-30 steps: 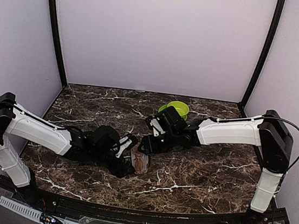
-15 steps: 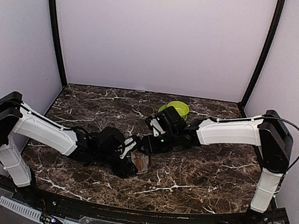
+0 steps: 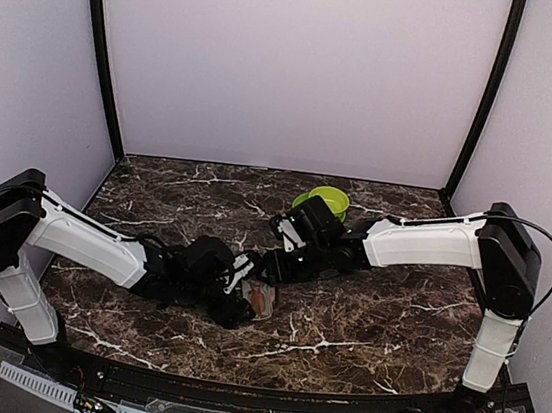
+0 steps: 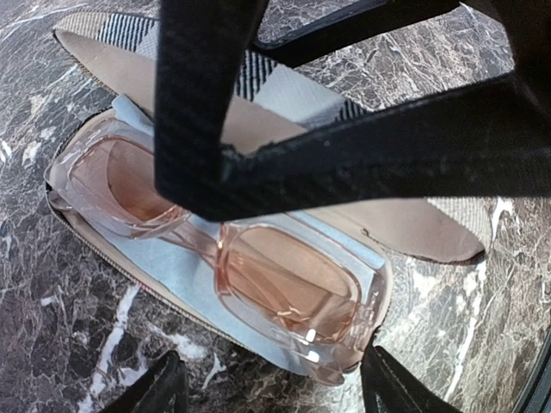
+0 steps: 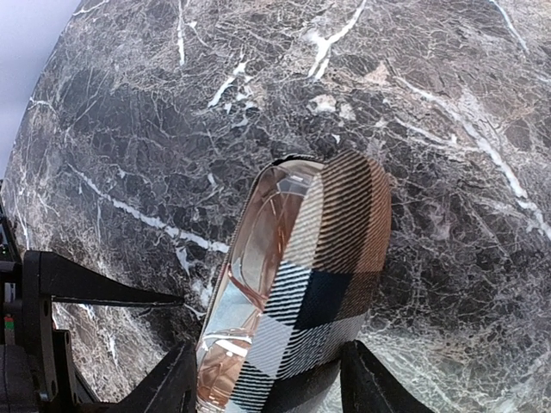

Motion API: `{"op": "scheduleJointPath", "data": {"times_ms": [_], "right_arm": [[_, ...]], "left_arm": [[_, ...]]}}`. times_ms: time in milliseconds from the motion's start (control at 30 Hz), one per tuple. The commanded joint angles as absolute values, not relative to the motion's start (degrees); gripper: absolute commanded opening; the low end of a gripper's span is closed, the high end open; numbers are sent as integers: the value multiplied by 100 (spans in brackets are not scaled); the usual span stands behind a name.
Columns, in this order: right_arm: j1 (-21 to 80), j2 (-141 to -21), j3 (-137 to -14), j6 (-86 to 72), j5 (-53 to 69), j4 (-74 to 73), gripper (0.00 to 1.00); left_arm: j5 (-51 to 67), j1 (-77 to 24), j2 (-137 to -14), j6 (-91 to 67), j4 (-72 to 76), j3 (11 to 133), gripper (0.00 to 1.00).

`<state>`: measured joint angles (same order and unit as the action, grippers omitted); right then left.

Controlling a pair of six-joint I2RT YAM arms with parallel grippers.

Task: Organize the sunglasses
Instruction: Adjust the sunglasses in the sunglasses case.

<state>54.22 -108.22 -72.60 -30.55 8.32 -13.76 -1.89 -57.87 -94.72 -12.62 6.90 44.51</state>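
Sunglasses (image 4: pixel 284 288): translucent pink plastic, glossy, smooth. Case (image 5: pixel 323 258): woven plaid cloth outside in black, white and tan; matt tan lining inside. Wiping cloth (image 4: pixel 181 280): pale blue, soft, matt. Table (image 5: pixel 215 77): dark marble-look surface with white veins, smooth, slight sheen.

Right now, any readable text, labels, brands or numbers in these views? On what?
None readable.
The pink sunglasses, the plaid case and the green bowl show no print or logo.
Any marking on the small board at the bottom of the top view is too small to tell.
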Motion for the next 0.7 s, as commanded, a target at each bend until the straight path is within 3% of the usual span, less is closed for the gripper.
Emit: {"op": "scheduleJointPath", "data": {"times_ms": [0, 667], "right_arm": [[5442, -10792, -7260, -3067, 984, -1247, 57], [5440, -10815, -7313, -3041, 985, -1282, 57]], "left_arm": [[-366, -5792, -9581, -1229, 607, 4600, 70], [-112, -5792, -9112, -1412, 502, 4541, 71]]}}
